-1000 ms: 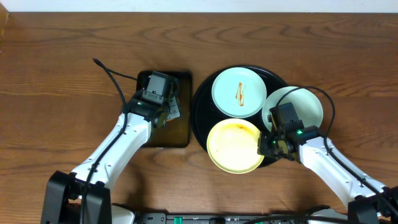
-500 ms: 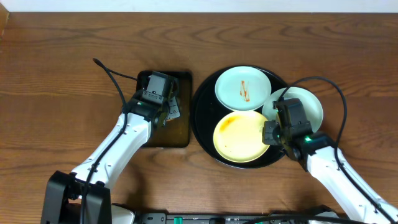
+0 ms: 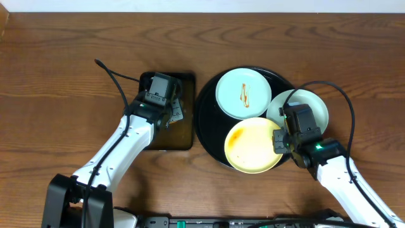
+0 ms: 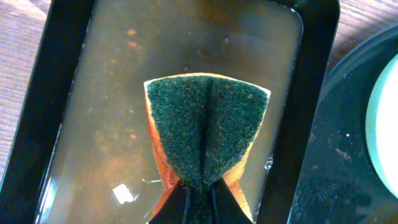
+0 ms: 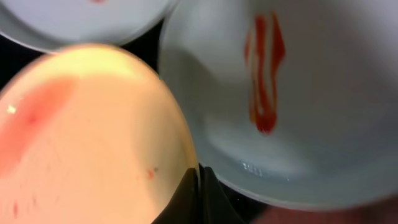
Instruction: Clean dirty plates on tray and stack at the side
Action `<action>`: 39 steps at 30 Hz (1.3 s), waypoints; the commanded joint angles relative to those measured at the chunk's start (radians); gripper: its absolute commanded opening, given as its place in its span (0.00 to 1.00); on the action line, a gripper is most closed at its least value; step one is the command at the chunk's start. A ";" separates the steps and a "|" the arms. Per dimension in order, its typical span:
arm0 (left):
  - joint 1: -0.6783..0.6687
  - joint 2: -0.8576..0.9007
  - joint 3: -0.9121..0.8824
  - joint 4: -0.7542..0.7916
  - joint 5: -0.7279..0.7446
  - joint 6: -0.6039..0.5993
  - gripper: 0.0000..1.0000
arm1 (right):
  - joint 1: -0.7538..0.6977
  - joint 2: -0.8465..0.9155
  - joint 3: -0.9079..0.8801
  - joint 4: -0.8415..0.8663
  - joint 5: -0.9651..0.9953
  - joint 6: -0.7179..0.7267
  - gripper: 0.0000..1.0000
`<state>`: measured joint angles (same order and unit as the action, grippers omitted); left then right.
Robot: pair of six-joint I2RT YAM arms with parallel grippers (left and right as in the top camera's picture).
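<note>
Where black tray (image 3: 204, 120) sits right of centre on table (image 3: 63, 50), we log three on it: mint-blue plate (image 3: 243, 93), one orange-brown streak, far side; cream-yellow plate (image 3: 250, 149), orange smear at left, overhanging near rim, right edge pinched by closed right gripper (image 3: 280, 143); second mint-blue plate (image 3: 316, 107), overhanging right rim. Left gripper (image 4: 198, 202) clamps folded green-faced sponge (image 4: 208, 130) over pan (image 4: 62, 93) of brownish liquid.

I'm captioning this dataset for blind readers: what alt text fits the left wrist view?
The left end effector pinches a folded sponge, green scouring side toward the camera and orange foam at its edges, with a black rectangular pan of murky brownish liquid behind it. At the right edge, part of the black tray and the rim of a pale plate show.
</note>
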<state>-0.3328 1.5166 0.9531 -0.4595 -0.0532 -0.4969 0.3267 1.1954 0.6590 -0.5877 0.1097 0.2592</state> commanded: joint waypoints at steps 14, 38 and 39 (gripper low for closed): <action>0.002 -0.005 0.006 0.000 -0.019 0.007 0.08 | 0.008 0.054 -0.005 -0.154 -0.170 0.139 0.26; 0.002 -0.005 0.006 -0.001 -0.018 0.006 0.08 | 0.007 0.066 -0.001 0.086 -0.140 0.042 0.01; 0.002 -0.005 0.006 0.000 -0.018 0.007 0.08 | 0.007 0.039 0.000 0.092 -0.121 0.030 0.01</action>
<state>-0.3328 1.5166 0.9531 -0.4610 -0.0555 -0.4969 0.3267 1.3125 0.6586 -0.5110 -0.0658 0.3492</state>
